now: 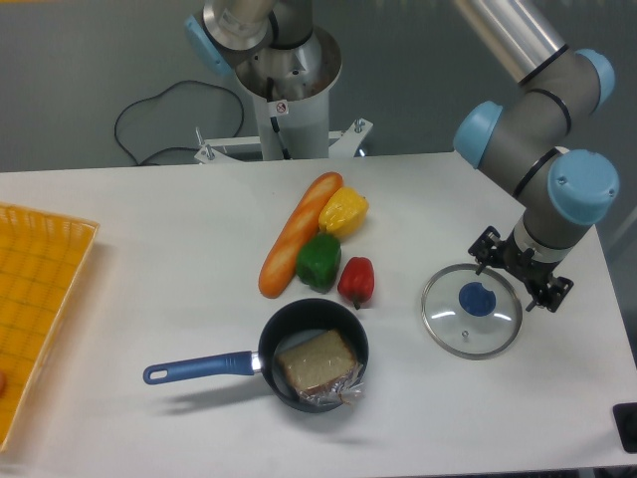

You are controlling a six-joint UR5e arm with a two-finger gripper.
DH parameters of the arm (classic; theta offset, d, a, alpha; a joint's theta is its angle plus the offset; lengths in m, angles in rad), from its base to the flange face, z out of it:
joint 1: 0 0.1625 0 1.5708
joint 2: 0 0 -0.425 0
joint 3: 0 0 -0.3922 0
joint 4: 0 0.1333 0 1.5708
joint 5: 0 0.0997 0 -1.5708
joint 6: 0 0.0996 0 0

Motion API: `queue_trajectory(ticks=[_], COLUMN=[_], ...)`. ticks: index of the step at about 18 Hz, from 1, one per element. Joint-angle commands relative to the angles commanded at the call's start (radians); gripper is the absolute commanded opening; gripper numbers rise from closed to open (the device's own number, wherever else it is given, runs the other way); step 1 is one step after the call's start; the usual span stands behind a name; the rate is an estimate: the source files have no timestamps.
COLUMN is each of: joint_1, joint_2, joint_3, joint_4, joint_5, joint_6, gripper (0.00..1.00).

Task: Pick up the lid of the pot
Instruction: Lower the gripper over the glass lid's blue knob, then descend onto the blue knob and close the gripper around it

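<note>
My gripper (514,271) is at the right, its two fingers spread apart with nothing held between them. It shows just up and right of the pot lid (463,333), overlapping the far right part of the rim in the view. The lid is round clear glass with a blue knob (477,299), lying flat on the table. That knob shows below and left of the fingertips, not between them. I cannot tell how high the fingertips are above the lid.
Left of the lid stands a black pan (360,346) with a blue handle (199,367), holding bread and a clear wrapper. Behind are a red pepper (356,280), green pepper (318,261), yellow pepper (343,211) and baguette (289,246). An orange crate (38,299) borders the left.
</note>
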Motion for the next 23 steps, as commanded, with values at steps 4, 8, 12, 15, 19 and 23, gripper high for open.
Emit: queue_trajectory(ticks=[4, 8, 12, 15, 19, 23], joint_1=[-0.002, -0.005, -0.008, -0.009, -0.012, -0.018], joint_2=[0.003, 0.000, -0.002, -0.002, -0.005, -0.011], joint_3=[-0.029, -0.051, -0.069, -0.089, -0.092, -0.095], joint_4=[0.009, 0.041, 0.061, 0.103, 0.106, 0.118], joint_5=[-0.005, -0.006, -0.008, -0.011, -0.023, -0.023], joint_6=[0.000, -0.002, 0.000, -0.002, -0.005, -0.008], gripper=[1.00, 1.00, 1.00, 1.00, 1.00, 1.00])
